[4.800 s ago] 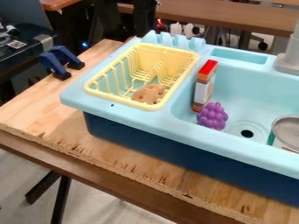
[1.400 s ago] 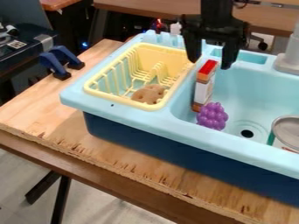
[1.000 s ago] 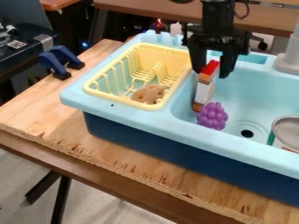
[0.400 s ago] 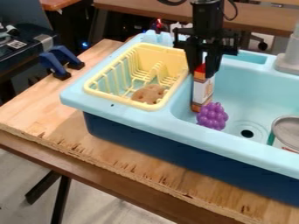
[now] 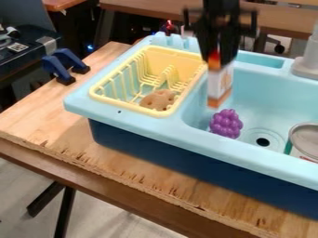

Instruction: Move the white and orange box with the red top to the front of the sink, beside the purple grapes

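black two-finger gripper point(image 5: 216, 61) clamped on top of tall white box w/ orange-red ends point(image 5: 220, 86), box held upright over basin. largest: light-blue plastic sink point(image 5: 273, 97); then yellow wire-style dish rack point(image 5: 102, 99) on its left side; purple toy grapes point(image 5: 226, 123) in basin, nr drain; smallest, drain point(image 5: 262, 142).

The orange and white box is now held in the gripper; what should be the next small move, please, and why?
Probably lift the box a little higher before any sideways move: it hangs upright from the gripper, its lower end just above the purple grapes and near the sink's rim.
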